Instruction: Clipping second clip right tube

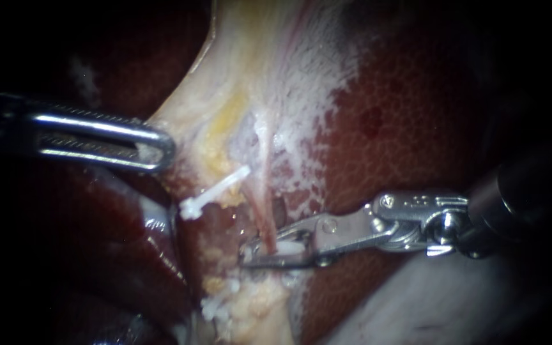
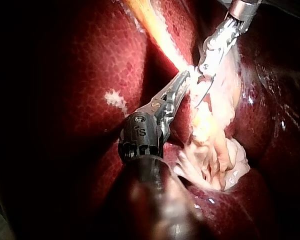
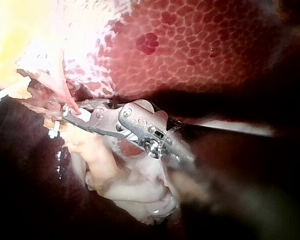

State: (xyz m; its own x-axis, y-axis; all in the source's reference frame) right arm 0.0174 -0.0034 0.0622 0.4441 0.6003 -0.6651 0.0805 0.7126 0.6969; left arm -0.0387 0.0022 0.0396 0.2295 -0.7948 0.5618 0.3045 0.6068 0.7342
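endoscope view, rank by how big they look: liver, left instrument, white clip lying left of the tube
1. liver
2. left instrument, though it may sit nearer the camera
3. white clip, clearly the smallest

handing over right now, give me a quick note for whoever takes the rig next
Left instrument: tip rests at the edge of the pale tissue, left of the tubes.
Right instrument: jaws straddle the right tube, loaded clip between them.
Other clip: sits above and left of those jaws; which tube it is on is unclear.
Done: jaws placed around the tube.
Left: probably squeeze the clip shut, check it, back out.
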